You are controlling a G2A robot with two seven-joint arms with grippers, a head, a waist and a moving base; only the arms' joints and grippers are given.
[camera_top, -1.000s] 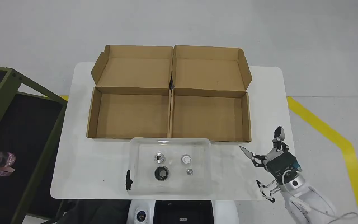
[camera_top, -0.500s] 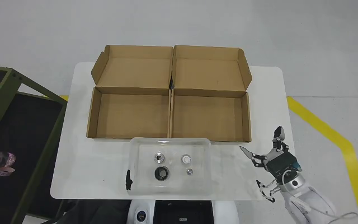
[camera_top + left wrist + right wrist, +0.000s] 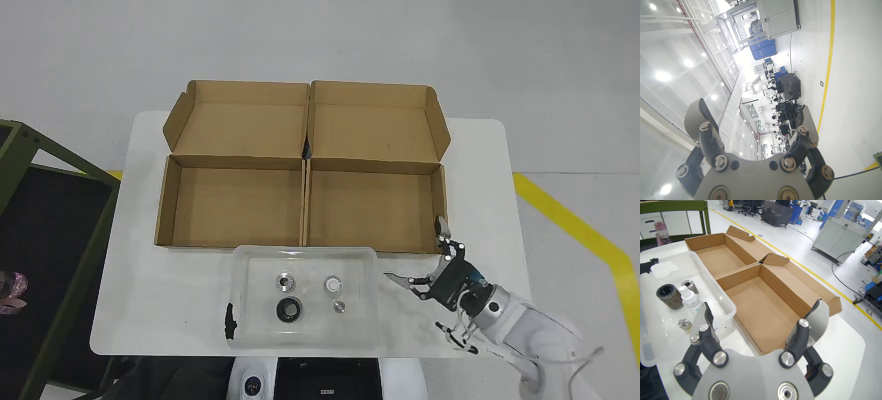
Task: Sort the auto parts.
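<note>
Right claw (image 3: 414,252) now farther over table (image 3: 478,160)

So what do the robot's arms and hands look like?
The right arm has a smooth white shell. Both the right gripper and left gripper have a silver-grey metal plate, black links with shiny round bolts, and two light grey fingers lined with black ridged pads.

Right gripper (image 3: 413,251), fingers spread, hangs over white table (image 3: 482,180) just beside clear plastic bin (image 3: 306,250) holding four small parts (image 3: 290,309); two open brown cardboard boxes (image 3: 230,205) behind.
</note>
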